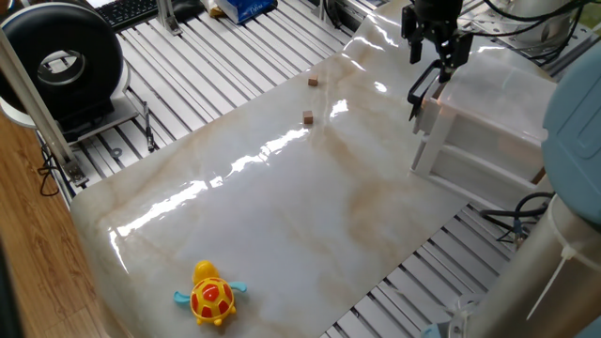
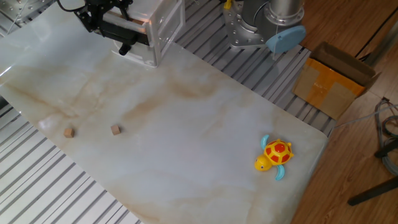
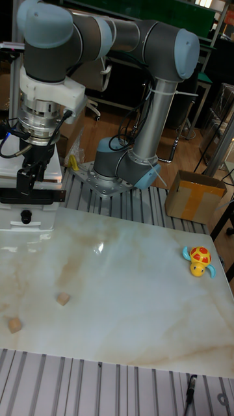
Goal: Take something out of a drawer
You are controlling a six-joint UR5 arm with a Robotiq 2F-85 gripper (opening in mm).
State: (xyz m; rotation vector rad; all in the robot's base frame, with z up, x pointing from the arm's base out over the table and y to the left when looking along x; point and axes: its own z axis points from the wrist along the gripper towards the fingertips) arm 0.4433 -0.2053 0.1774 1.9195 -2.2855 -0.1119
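The top drawer (image 1: 449,101), upper right, is pulled out toward the table centre. The gripper (image 1: 438,47) hangs above it, grip unclear. Two brown cubes (image 1: 307,117) lie apart, plus one toy turtle (image 1: 210,296).

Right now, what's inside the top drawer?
The pincer reaches down over the open top drawer of the drawer unit. Something tan-orange shows at the drawer's front edge, but arm and translucent walls hide the rest; I cannot identify its contents.

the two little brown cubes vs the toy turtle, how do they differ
The cubes are plain brown and boxy; the turtle is yellow, red and blue, rounded, and clearly bigger. The cubes lie close together, nearer the drawer unit; the turtle sits alone towards the far end. All rest on the marble-look tabletop, untouched.
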